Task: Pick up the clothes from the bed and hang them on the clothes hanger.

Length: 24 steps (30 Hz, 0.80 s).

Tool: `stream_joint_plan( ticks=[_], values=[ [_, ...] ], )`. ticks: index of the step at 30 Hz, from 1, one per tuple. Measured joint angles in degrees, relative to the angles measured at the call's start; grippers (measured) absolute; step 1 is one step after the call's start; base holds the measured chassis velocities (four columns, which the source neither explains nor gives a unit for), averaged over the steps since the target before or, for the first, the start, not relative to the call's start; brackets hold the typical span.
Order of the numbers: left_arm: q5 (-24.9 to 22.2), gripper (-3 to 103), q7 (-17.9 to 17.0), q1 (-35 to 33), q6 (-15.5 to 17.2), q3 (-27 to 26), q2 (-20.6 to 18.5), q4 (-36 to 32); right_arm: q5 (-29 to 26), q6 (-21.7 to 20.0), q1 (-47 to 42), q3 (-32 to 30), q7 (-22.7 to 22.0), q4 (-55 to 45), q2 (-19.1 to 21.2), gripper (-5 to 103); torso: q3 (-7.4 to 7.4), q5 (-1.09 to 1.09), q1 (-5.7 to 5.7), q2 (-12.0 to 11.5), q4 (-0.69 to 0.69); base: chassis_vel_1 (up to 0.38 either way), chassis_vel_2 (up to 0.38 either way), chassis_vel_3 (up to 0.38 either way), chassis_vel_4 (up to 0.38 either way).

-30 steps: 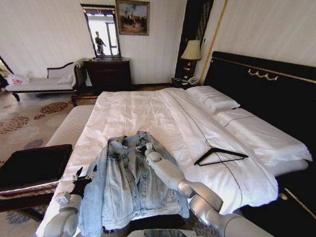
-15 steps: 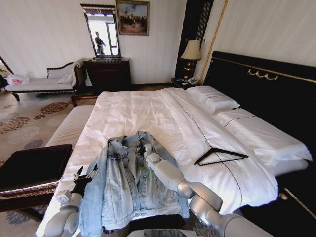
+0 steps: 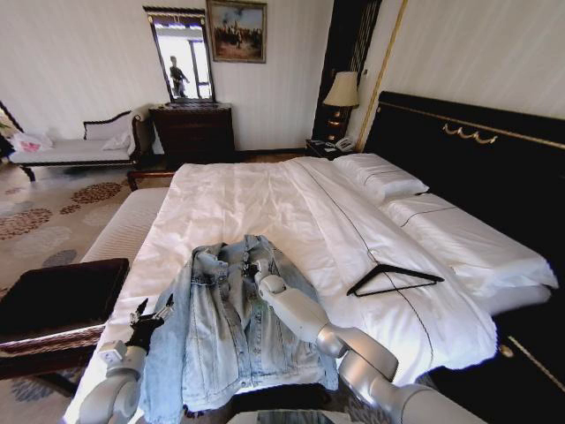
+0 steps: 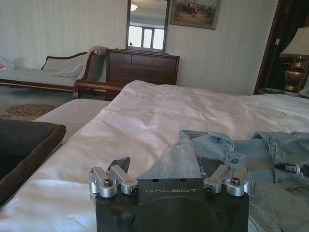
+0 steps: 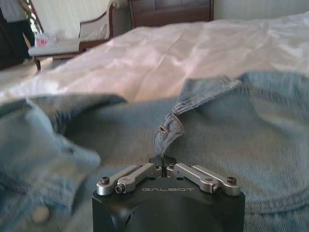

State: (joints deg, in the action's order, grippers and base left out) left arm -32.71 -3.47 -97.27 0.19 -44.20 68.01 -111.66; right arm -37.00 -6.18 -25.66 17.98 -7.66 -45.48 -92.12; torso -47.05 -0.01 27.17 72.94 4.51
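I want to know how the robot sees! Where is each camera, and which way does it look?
Head view: up on the head, looking down at the bed; both arms show.
Left wrist view: behind the open left gripper, facing the jacket's edge.
Right wrist view: behind the right gripper, pinching denim.
All views share the jacket.

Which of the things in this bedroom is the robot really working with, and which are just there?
Part of the job:
- denim jacket, lying on the bed
- black hanger, apart from the jacket on the sheet
- right gripper, pinching the jacket's collar
- left gripper, open beside the jacket

Just there:
- dark bench
- lamp
- dresser
- painting
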Motion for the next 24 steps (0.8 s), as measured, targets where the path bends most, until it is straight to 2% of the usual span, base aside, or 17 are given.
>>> stream_joint_plan(
  ticks=[3, 8, 16, 20, 24],
  values=[
    [0.00, 82, 0.00, -0.17, -0.05, -0.02, 0.11, -0.02, -0.90, -0.73, 0.18, -0.62, -0.83, -1.88, -0.01, 0, 0.00, 0.00, 0.00, 0.00, 0.00, 0.000, 0.000, 0.000, 0.000],
    [0.01, 87, 0.05, -0.50, -0.11, -0.22, 0.26, -0.41, -1.39, -2.08, 1.50, -2.08, -2.17, -4.48, -0.01, 0, 0.00, 0.00, 0.00, 0.00, 0.00, 0.000, 0.000, 0.000, 0.000],
    [-0.05, 86, 0.33, -1.44, -0.41, -0.88, 0.19, -0.75, -1.41, -3.04, 2.64, -4.55, -3.31, -7.07, -0.01, 0, 0.00, 0.00, 0.00, 0.00, -0.01, 0.000, 0.000, 0.000, 0.000],
    [0.11, 86, 0.34, -1.39, -0.45, -0.52, 0.17, -0.73, -0.01, -3.43, 3.07, -5.64, -3.60, -7.15, 0.19, 0, 0.00, 0.01, 0.00, 0.00, -0.02, 0.000, 0.000, 0.000, 0.000],
    [0.22, 82, 0.25, -1.06, -0.18, -0.34, 0.03, -1.22, 2.04, -3.79, 2.32, -6.25, -3.97, -7.23, 2.18, 0, 0.00, 0.01, 0.00, 0.00, 0.00, 0.000, 0.000, 0.000, 0.000]
  ],
)
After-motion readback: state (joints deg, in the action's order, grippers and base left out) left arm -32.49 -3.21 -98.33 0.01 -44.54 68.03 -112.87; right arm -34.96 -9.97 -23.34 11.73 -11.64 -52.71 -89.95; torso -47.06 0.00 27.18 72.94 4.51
